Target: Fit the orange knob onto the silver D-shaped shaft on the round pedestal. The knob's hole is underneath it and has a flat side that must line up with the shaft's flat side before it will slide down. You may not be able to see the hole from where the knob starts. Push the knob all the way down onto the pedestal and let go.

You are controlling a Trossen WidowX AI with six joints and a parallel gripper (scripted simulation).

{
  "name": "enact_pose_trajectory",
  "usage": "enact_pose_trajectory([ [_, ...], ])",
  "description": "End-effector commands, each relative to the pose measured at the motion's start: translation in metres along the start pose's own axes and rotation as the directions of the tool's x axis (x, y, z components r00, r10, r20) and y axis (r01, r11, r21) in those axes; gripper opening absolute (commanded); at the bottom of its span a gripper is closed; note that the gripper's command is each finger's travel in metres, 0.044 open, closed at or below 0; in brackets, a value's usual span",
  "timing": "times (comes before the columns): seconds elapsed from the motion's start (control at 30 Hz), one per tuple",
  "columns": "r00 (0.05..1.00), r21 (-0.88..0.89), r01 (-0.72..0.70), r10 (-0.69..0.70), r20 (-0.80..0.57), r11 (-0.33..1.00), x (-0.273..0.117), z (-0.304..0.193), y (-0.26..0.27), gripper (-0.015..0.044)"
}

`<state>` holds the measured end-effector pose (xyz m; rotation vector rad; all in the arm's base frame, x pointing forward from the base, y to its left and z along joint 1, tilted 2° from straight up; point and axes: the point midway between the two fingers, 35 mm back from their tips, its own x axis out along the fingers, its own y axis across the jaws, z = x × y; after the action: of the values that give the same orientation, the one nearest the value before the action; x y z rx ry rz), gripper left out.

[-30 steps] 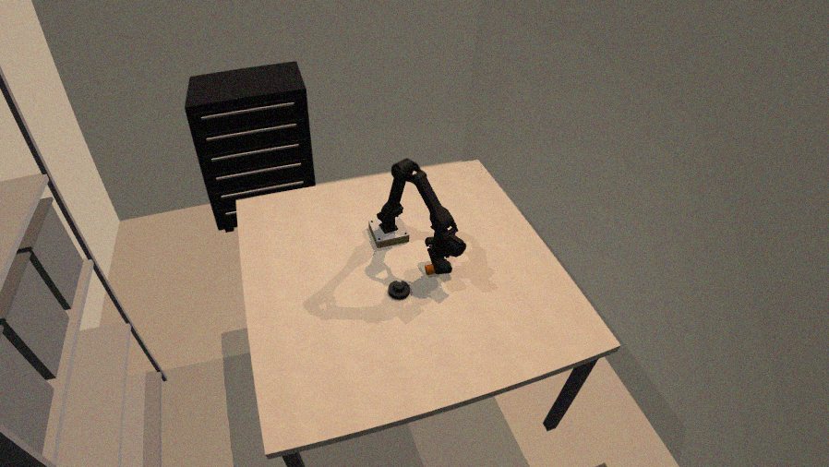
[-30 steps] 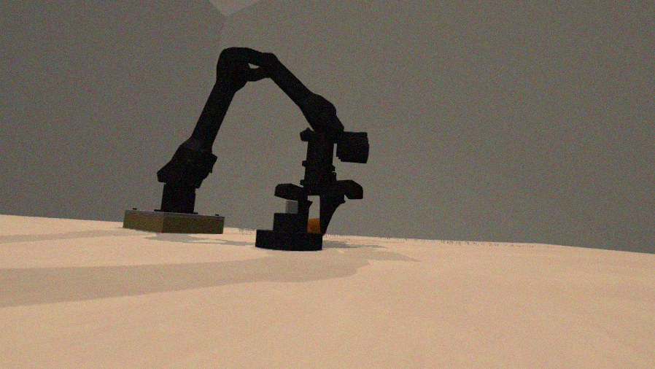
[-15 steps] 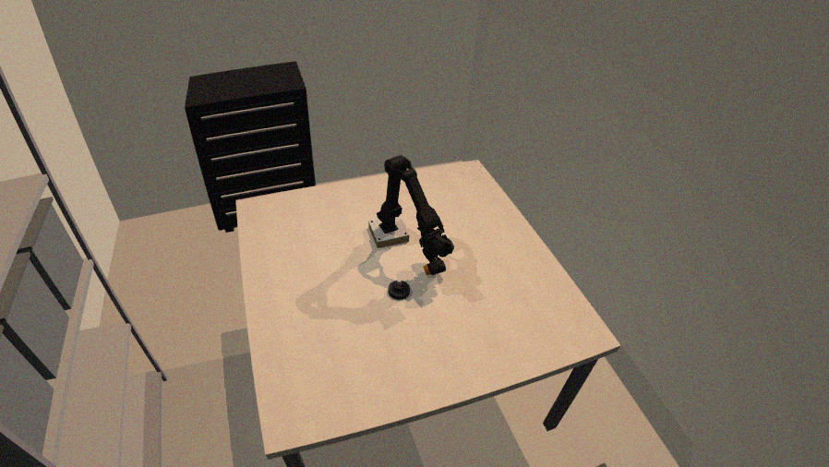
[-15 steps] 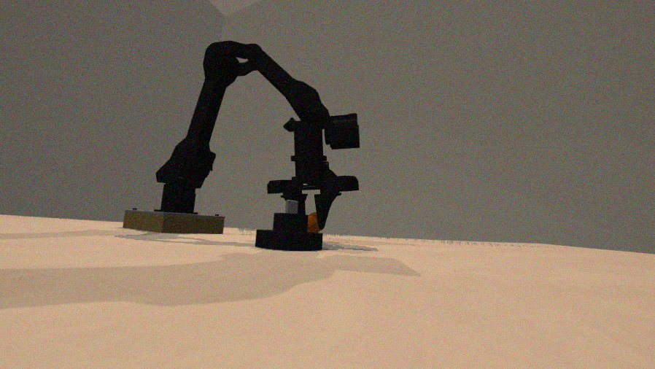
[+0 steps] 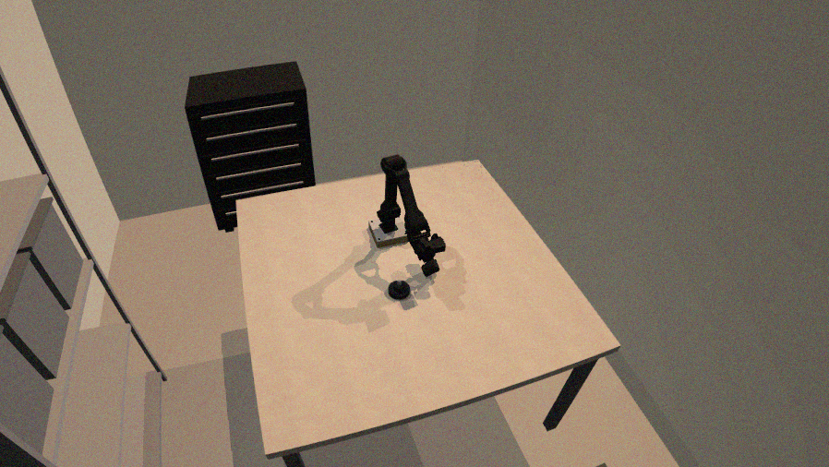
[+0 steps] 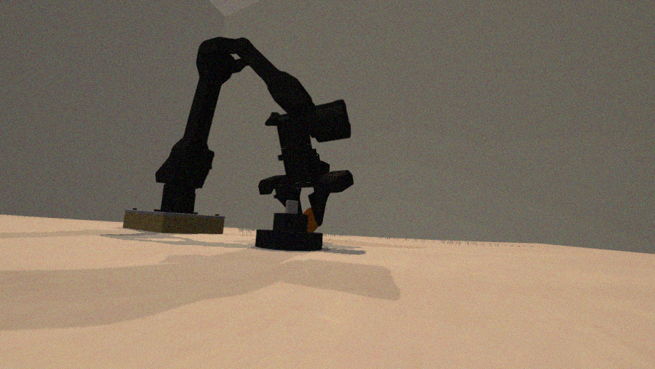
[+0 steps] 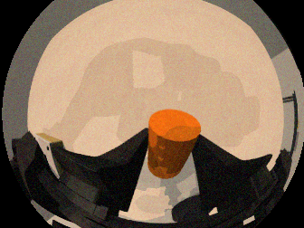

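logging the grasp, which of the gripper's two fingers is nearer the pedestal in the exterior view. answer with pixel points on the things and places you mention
The picture-left finger, partly hidden behind the silver shaft (image 6: 291, 206) and pedestal (image 6: 288, 239) (image 5: 399, 290); the other stands farther right, beyond the orange knob (image 6: 311, 219) (image 7: 169, 142).

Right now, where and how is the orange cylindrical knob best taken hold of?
Best by its curved side wall, from above, with one finger on each side. The orange cylindrical knob has round sides, and the black parallel-jaw gripper already holds it this way.
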<state>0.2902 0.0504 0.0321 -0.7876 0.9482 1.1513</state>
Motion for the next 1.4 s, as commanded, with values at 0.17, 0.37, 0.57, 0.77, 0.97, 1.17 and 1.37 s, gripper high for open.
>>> enact_pose_trajectory([
  [0.17, 0.989, -0.004, 0.001, 0.0, 0.145, 1.0, -0.005, -0.009, 0.001, 0.0181],
  [0.37, 0.969, -0.005, 0.0, 0.001, 0.246, 1.0, -0.008, -0.015, 0.001, 0.0181],
  [0.57, 0.939, -0.005, -0.001, 0.003, 0.344, 1.0, -0.01, -0.022, 0.001, 0.0181],
  [0.77, 0.899, -0.005, -0.002, 0.004, 0.438, 1.0, -0.011, -0.029, 0.002, 0.0181],
  [0.97, 0.849, -0.006, -0.003, 0.005, 0.528, 1.0, -0.011, -0.036, 0.002, 0.0181],
  [1.17, 0.838, -0.005, -0.001, 0.004, 0.545, 1.0, -0.012, -0.039, 0.002, 0.0181],
  [1.37, 0.838, -0.003, -0.002, 0.004, 0.545, 1.0, -0.013, -0.039, 0.002, 0.0234],
])
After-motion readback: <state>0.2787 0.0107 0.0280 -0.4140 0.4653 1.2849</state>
